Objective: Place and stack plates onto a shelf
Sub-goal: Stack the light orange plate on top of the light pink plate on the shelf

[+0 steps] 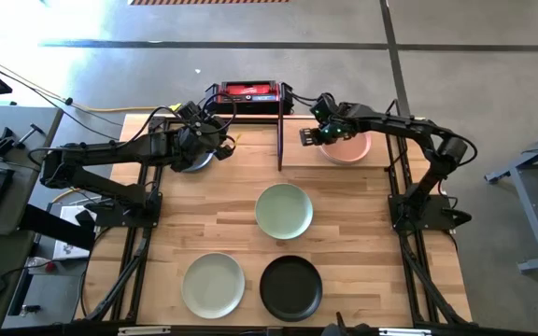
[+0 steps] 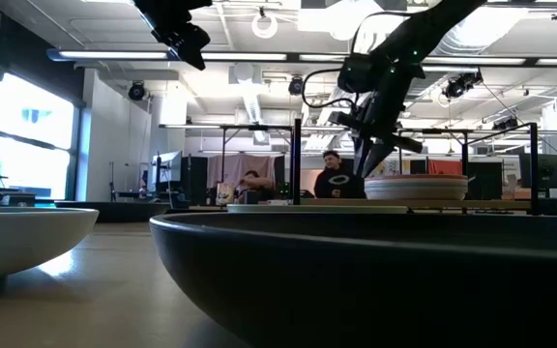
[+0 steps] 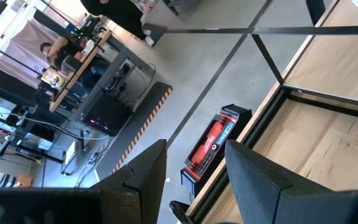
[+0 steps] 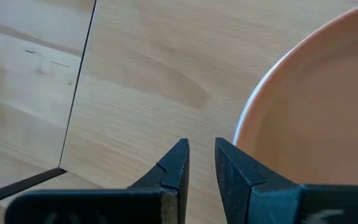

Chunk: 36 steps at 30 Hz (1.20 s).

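On the wooden surface [image 1: 232, 215] a green plate, a whitish plate and a black plate [image 1: 290, 287] are lying. The right hand [image 1: 308, 134], nearly closed and empty, is hovering beside the peach plate [image 1: 348, 147] resting on the shelf [image 1: 297, 154]; the left hand [image 1: 215, 124], slightly parted and empty, is hanging raised.

Layout, seen from above: the shelf [image 1: 339, 157] occupies the table's [image 1: 222, 201] far right corner, with a stack of plates [image 1: 351, 147] on it. One plate [image 1: 284, 211] sits mid-table; two plates [image 1: 214, 285] [image 1: 290, 287] lie side by side along the near edge.
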Each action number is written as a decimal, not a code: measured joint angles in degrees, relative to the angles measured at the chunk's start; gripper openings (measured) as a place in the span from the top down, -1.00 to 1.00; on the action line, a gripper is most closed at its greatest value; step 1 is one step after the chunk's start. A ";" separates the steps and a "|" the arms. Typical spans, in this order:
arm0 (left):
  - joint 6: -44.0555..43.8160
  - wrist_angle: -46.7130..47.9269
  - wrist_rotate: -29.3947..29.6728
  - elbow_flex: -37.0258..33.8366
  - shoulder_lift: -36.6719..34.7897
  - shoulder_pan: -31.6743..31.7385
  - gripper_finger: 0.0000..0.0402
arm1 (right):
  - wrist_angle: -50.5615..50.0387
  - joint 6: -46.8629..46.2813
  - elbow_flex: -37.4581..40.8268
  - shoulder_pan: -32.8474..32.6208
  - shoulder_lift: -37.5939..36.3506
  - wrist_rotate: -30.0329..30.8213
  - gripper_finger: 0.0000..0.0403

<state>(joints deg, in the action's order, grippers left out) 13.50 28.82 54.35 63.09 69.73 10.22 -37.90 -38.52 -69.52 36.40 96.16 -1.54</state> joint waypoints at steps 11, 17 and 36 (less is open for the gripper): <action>0.04 0.02 0.00 0.00 0.00 0.00 0.23 | -1.31 -0.02 0.00 0.09 0.00 1.71 0.72; 0.02 0.02 0.00 0.00 0.00 0.00 0.23 | -2.42 -0.16 0.00 0.33 0.00 2.62 0.72; 0.04 0.04 -0.15 0.00 0.00 0.00 0.23 | -9.46 -0.44 0.00 2.25 -0.11 5.16 0.72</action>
<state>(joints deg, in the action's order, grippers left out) 13.54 28.86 54.19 63.09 69.73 10.22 -47.36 -38.96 -69.52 38.65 96.05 3.62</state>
